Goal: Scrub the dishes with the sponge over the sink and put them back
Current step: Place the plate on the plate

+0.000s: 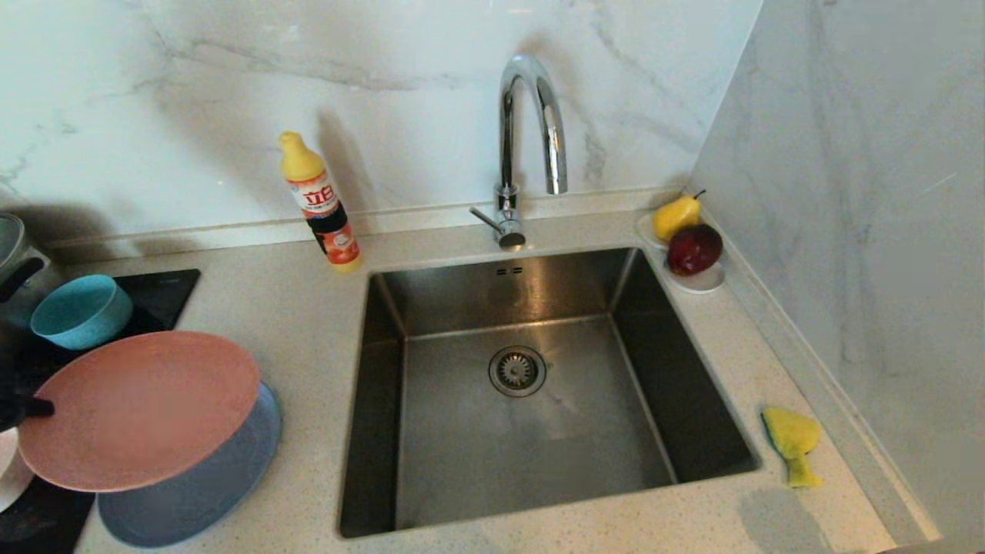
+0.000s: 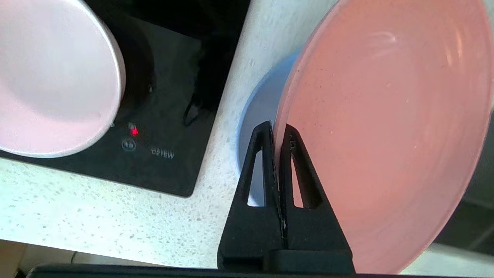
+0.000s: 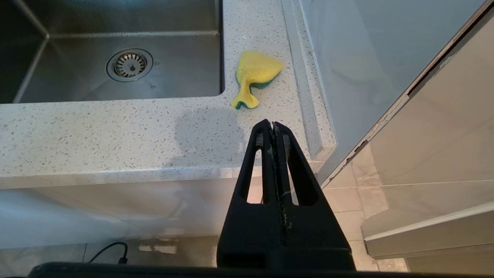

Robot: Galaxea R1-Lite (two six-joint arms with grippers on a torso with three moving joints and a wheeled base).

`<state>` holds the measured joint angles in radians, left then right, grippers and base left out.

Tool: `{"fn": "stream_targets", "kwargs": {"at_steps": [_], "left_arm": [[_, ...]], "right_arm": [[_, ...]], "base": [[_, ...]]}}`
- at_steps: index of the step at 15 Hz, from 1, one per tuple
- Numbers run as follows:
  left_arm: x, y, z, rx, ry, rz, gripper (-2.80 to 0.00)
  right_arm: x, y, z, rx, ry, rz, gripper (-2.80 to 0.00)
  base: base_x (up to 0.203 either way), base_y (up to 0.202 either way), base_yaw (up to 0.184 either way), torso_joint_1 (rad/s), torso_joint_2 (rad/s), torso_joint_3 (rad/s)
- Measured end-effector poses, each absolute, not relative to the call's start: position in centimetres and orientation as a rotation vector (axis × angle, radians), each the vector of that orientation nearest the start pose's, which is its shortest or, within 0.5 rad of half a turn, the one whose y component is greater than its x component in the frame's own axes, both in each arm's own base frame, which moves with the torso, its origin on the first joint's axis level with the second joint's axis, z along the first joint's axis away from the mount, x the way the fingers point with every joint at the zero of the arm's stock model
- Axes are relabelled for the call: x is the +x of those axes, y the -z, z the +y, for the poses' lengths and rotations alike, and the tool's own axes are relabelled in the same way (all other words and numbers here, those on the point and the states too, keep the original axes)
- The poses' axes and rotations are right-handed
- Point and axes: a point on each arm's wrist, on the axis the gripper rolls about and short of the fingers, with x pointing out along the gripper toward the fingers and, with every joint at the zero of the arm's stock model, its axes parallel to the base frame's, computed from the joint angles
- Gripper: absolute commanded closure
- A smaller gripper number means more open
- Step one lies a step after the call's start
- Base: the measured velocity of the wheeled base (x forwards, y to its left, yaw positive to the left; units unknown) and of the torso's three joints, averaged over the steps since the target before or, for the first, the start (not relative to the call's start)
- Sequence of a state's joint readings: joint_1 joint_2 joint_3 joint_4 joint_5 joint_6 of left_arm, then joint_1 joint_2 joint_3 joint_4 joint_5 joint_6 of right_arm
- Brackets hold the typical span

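- Now lowering: the left gripper (image 2: 274, 129), at the counter's left edge, is clamping the rim of the pink plate (image 1: 138, 408), its fingers (image 2: 262, 162) pinched tight on either side of the thin edge.
- That plate is hanging tilted above the grey-blue plate (image 1: 192, 492), which is lying flat on the counter (image 1: 308, 331) beneath it; an edge grip is likely the only purchase a flat dish offers.
- Two bowls are waiting on the black hob (image 2: 170, 154) nearby: a teal bowl (image 1: 81, 310) at the back, a pale pink bowl (image 2: 50, 77) nearer the arm, partly hidden in the head view.
- Centre frame, the sink (image 1: 531, 400) is sitting bare under its tap (image 1: 527, 131), ready to catch the scrubbing.
- Across the basin, the sponge (image 1: 793, 442) is lying crumpled on the counter just beside the sink's right rim, within the other arm's side of the bench.
- Hanging above the counter near its front edge, the right gripper (image 3: 273, 125) is idling with its fingers pressed together on nothing, pointing toward the sponge but well apart from it.
- Judging by the layout, the plate is heading for the grey-blue plate, with the sponge pickup yet to come.
- Also standing by: a soap bottle (image 1: 319, 204) behind the sink and a saucer (image 1: 704, 281) of fruit in the corner.
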<state>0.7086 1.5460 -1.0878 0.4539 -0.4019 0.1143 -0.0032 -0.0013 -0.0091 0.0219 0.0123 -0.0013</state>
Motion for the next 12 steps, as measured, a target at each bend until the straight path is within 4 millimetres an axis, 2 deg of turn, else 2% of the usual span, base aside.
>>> {"fn": "stream_targets", "kwargs": {"at_steps": [3,12], "left_arm": [[18.3,-18.7,15.0,-0.343,-0.239,0.767,0.0],[18.1,-14.3,15.6,-0.36,-0.209,0.736,0.0]], "right_arm": [[-2.4,-7.6,0.0,-0.001,-0.009,0.011,0.0],[-2.4,-7.6,0.0,-0.001,-0.008,0.011,0.0]], "base": [[0.0,0.0,0.0,0.0,0.0,0.0],[0.0,0.0,0.0,0.0,0.0,0.0]]}}
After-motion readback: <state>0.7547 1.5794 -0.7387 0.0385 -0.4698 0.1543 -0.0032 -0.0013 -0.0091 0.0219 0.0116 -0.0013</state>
